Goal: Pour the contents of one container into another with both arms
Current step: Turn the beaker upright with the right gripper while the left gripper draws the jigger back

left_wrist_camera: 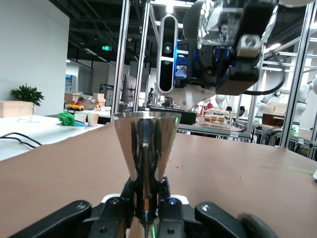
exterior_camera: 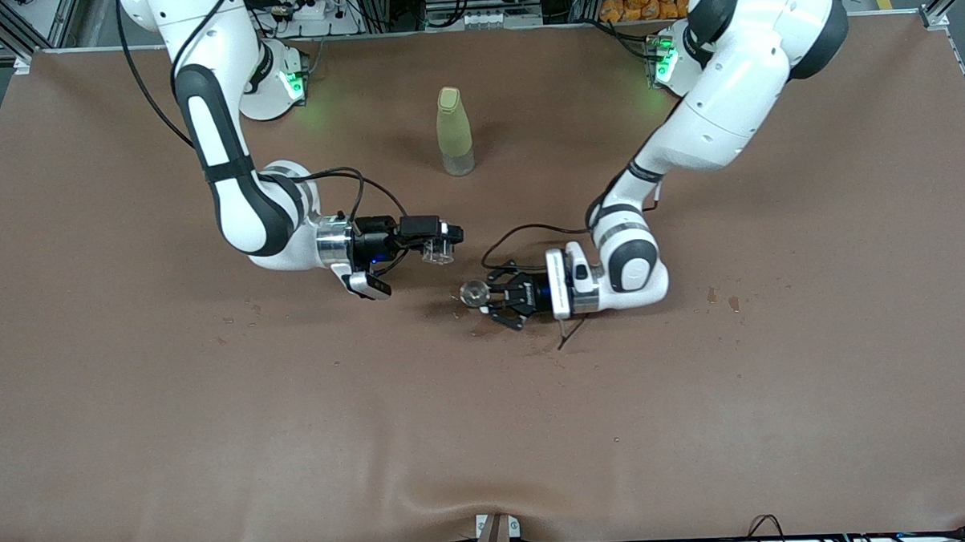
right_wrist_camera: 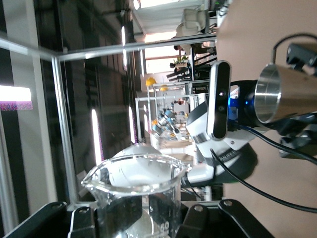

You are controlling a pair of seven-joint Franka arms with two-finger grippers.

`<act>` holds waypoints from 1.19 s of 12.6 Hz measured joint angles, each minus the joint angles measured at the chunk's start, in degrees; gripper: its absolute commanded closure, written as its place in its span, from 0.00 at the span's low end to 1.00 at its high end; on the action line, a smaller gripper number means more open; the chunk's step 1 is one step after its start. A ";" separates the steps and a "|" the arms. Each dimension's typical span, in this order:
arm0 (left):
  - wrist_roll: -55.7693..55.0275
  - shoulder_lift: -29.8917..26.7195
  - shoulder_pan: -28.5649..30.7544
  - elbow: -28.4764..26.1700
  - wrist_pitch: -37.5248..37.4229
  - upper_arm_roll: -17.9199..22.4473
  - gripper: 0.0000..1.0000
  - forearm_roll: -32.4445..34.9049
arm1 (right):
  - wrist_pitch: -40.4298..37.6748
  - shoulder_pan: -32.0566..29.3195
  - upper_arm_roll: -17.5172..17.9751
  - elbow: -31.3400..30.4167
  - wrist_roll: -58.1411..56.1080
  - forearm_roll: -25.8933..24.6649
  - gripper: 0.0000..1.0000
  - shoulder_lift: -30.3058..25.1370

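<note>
My right gripper (exterior_camera: 440, 246) is shut on a clear glass beaker (exterior_camera: 437, 251), held tipped on its side above the table's middle. In the right wrist view the beaker (right_wrist_camera: 136, 191) fills the space between the fingers (right_wrist_camera: 195, 220); I see no liquid in it. My left gripper (exterior_camera: 485, 295) is shut on a small shiny metal cup (exterior_camera: 474, 292), upright and low over the table, just below and beside the beaker. The left wrist view shows the cone-shaped cup (left_wrist_camera: 145, 144) with the beaker (left_wrist_camera: 225, 27) above it. The cup (right_wrist_camera: 285, 96) also shows in the right wrist view.
A tall pale yellow-green bottle (exterior_camera: 454, 131) stands upright on the brown table (exterior_camera: 214, 409), farther from the front camera than both grippers. Small stains (exterior_camera: 720, 299) mark the cloth toward the left arm's end. A cable (exterior_camera: 521, 233) loops off the left wrist.
</note>
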 measured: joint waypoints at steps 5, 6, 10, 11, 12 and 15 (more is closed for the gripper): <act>-5.23 -0.17 8.78 -0.24 -3.07 -0.04 1.00 10.64 | -6.96 -0.41 -12.37 6.57 -17.74 -18.68 1.00 -1.09; -7.36 -0.29 11.15 -0.10 -3.61 -0.05 1.00 15.18 | -8.55 -0.72 -14.75 7.52 -20.95 -21.48 1.00 -1.14; -10.55 -0.61 23.20 -0.04 -11.42 0.00 1.00 30.77 | -13.94 -2.72 -21.01 9.38 -36.22 -28.10 1.00 -1.16; -10.79 -0.61 26.25 -0.05 -13.66 0.02 1.00 33.96 | -15.41 -3.68 -21.88 9.40 -40.36 -29.46 1.00 -1.14; -10.84 -0.61 29.20 -0.06 -15.68 0.04 1.00 36.77 | -16.77 -5.10 -22.30 9.41 -44.64 -30.97 1.00 -1.11; -10.85 -0.63 37.42 0.39 -18.93 0.06 1.00 45.28 | -19.76 -10.47 -22.56 9.39 -57.50 -35.55 1.00 -0.78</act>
